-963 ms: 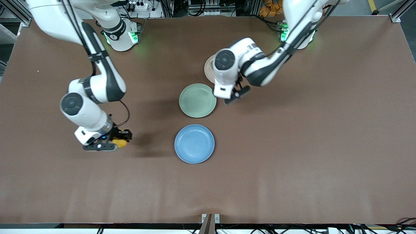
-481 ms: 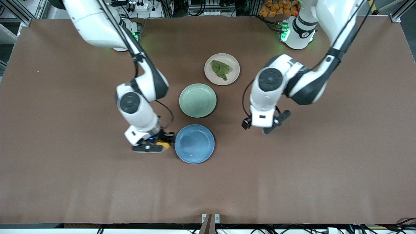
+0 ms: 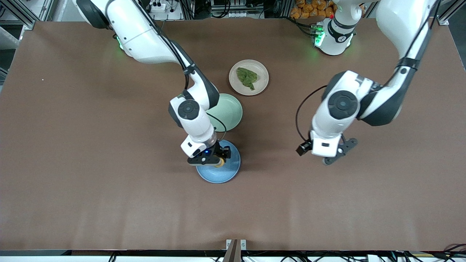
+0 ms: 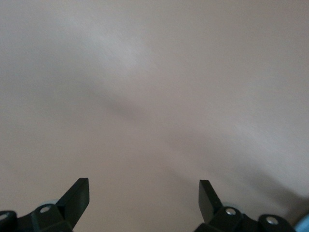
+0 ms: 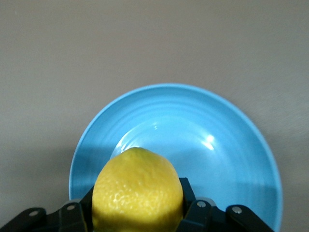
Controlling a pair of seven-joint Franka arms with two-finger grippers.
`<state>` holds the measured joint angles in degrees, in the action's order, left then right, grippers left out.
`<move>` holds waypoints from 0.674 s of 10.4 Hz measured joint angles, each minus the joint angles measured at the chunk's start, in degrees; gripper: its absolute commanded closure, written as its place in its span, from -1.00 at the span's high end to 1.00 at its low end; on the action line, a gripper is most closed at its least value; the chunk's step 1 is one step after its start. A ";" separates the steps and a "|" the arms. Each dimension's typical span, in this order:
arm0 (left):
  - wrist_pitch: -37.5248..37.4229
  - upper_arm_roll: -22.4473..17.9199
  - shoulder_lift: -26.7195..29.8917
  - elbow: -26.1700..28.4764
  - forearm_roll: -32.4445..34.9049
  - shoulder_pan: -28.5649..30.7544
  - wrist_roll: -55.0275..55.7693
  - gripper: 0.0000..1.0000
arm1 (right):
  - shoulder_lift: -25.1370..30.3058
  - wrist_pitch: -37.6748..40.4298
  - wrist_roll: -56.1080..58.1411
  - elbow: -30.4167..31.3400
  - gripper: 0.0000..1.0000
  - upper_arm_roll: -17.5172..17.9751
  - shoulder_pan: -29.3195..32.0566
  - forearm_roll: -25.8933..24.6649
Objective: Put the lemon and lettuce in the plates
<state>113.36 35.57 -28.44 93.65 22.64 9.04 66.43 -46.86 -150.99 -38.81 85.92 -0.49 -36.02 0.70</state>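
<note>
My right gripper (image 3: 214,159) is shut on the yellow lemon (image 3: 219,164) and holds it over the blue plate (image 3: 229,171). In the right wrist view the lemon (image 5: 137,191) sits between the jaws above the blue plate (image 5: 217,159). The dark green lettuce (image 3: 247,78) lies in the beige-pink plate (image 3: 262,74), nearer the robots' bases. My left gripper (image 3: 336,157) is open and empty over bare table toward the left arm's end; its wrist view shows only brown table between the fingertips (image 4: 79,191).
A pale green plate (image 3: 231,112) lies between the blue and beige-pink plates, partly covered by the right arm. Brown table surface stretches on all sides of the plates.
My right gripper has carried the lemon from beside the blue plate to over it. My left gripper has moved away from the plates toward the left arm's end.
</note>
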 measured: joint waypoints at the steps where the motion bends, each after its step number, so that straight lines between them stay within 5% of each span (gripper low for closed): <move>1: -0.61 -0.43 0.31 -0.01 0.00 1.16 -3.01 1.00 | -0.63 -0.28 -0.20 -0.05 0.18 -0.01 -0.14 0.00; 2: -1.04 -2.44 0.96 0.02 -0.56 0.70 -6.12 1.00 | -0.82 -0.29 -0.36 -0.10 0.99 -0.17 -0.12 0.02; 5: -1.20 -16.70 6.19 1.48 -11.90 -7.32 -22.96 1.00 | -0.79 -0.11 -3.43 -1.02 1.00 -0.82 0.25 0.05; 7: -1.21 -21.30 11.83 4.17 -18.44 -7.77 -34.54 1.00 | -0.58 2.84 -3.54 -1.66 1.00 -1.01 0.83 0.04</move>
<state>112.14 14.27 -16.61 97.83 4.21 1.28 31.89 -47.43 -148.14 -42.35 84.26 -1.51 -35.19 0.74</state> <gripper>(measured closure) 0.000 0.000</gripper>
